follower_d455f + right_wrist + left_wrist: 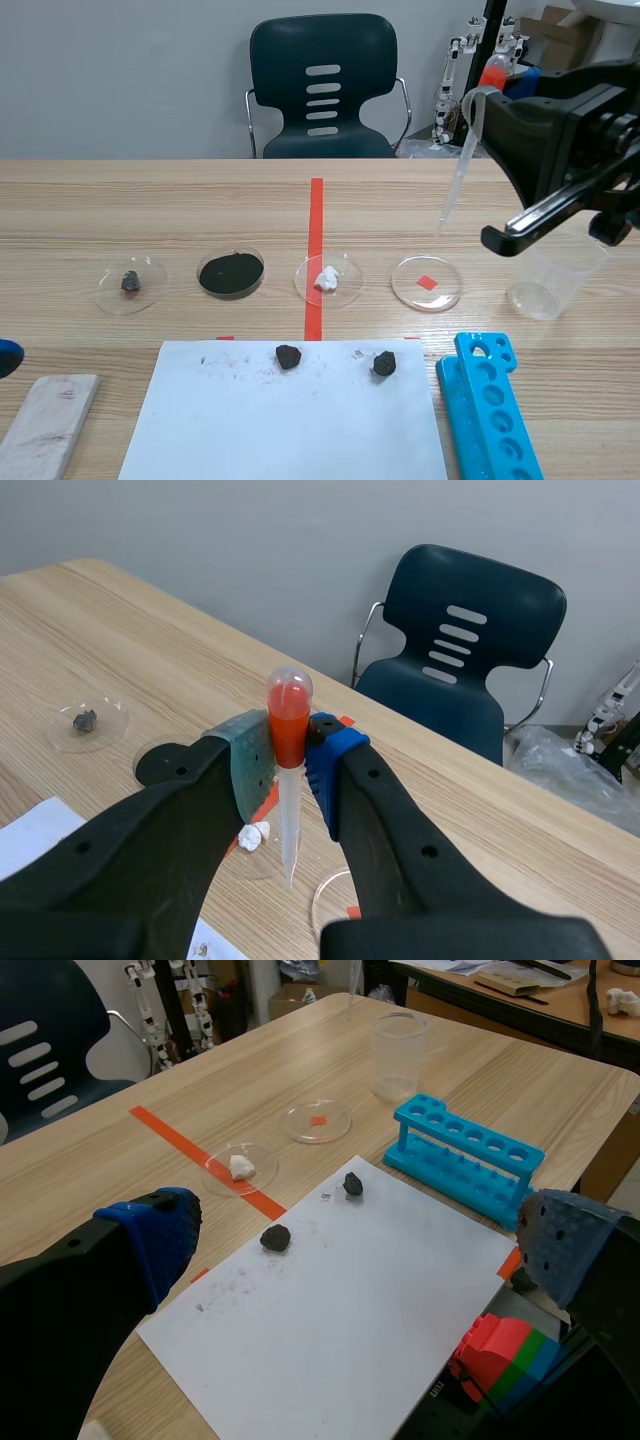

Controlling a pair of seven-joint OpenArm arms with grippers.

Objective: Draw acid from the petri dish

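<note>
Right wrist view, right gripper pinching slim clear orange-bulbed pipette, round transparent petri dish, left gripper wide.

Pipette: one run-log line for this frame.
right gripper: shut on pipette | tip raised, near petri dish, not in it | left gripper: open

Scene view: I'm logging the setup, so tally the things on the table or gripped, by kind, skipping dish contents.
Petri dishes: 4
Loose dark stones: 2
Clear cup: 1
Blue tube rack: 1
Paper sheet: 1
Whitish board: 1
Pipette, in right gripper: 1
Total: 11
</note>
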